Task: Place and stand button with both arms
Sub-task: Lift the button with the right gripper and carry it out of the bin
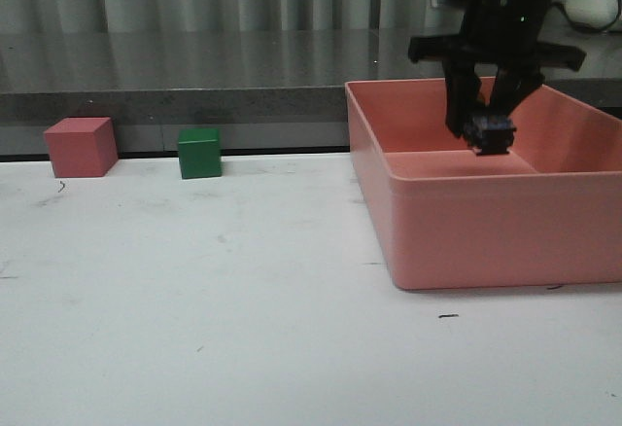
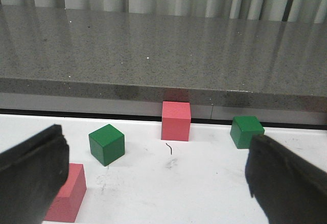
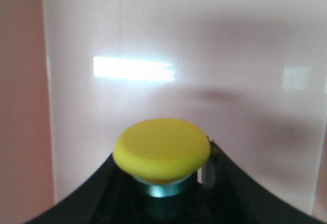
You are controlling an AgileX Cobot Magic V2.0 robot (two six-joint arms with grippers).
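Observation:
My right gripper (image 1: 489,132) hangs inside the pink bin (image 1: 505,231), above its floor, and is shut on the button (image 1: 492,136), whose dark body shows between the fingers. In the right wrist view the button's yellow cap (image 3: 162,149) faces the camera, with a bluish collar under it. The black fingers of the right gripper (image 3: 162,188) close on its body, and the pale bin floor (image 3: 214,55) lies behind. My left gripper (image 2: 158,183) is open and empty above the white table; its arm does not show in the front view.
A pink cube (image 1: 81,146) and a green cube (image 1: 199,152) stand at the table's back left, by the grey ledge. The left wrist view shows two green cubes (image 2: 107,144) (image 2: 247,131) and two pink cubes (image 2: 176,120) (image 2: 66,193).

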